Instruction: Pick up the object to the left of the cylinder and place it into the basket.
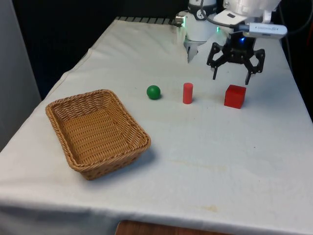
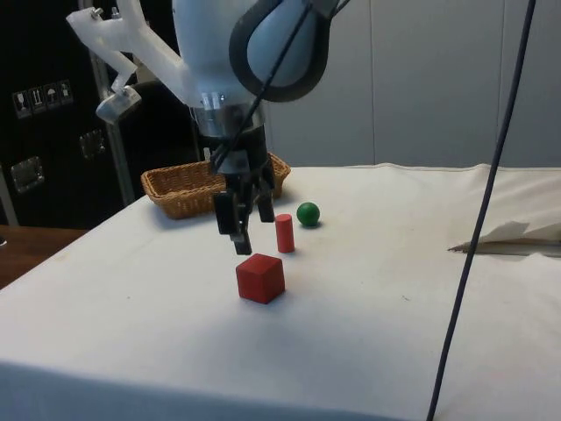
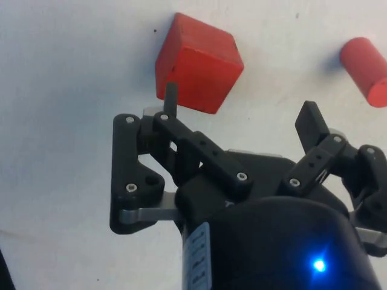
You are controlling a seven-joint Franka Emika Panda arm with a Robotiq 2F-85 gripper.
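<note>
A red cube sits on the white tablecloth.

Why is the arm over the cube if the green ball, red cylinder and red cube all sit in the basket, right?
Wrong on one point: the basket holds nothing. The green ball, red cylinder and red cube stand in a row on the cloth, as the front view shows. The gripper does hang over the cube.

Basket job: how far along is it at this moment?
Nothing looks done: the basket holds nothing. The green ball, on the front view's left of the red cylinder, sits untouched on the cloth. In hand: the pincer hangs open and empty above the red cube, on the cylinder's other side. Left: move down to the cube, grasp, carry, drop it in the basket.
</note>
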